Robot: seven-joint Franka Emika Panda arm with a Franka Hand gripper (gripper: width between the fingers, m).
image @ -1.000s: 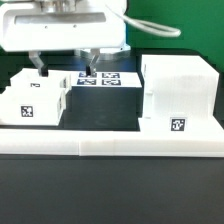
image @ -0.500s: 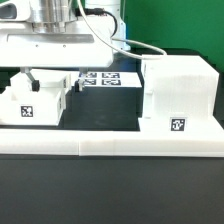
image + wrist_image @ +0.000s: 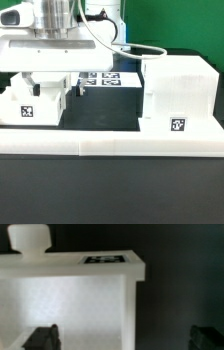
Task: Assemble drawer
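The drawer's large white boxy housing stands at the exterior view's right, with a tag on its front. A white open-top tray with a tag sits at the left. In the wrist view I see this tray from above, with its knob and a tag on its rim. My gripper hangs low over the tray, open and empty. In the wrist view my gripper straddles the tray's side wall: one fingertip is over the tray's inside, the other is over the dark table. A second tray is not distinguishable.
The marker board lies flat at the back between tray and housing. The long low white border wall runs along the front. A green backdrop stands behind, and the arm's white body covers the upper left.
My gripper has moved slightly to the exterior view's left and has come lower. It stays open. The parts have not moved.
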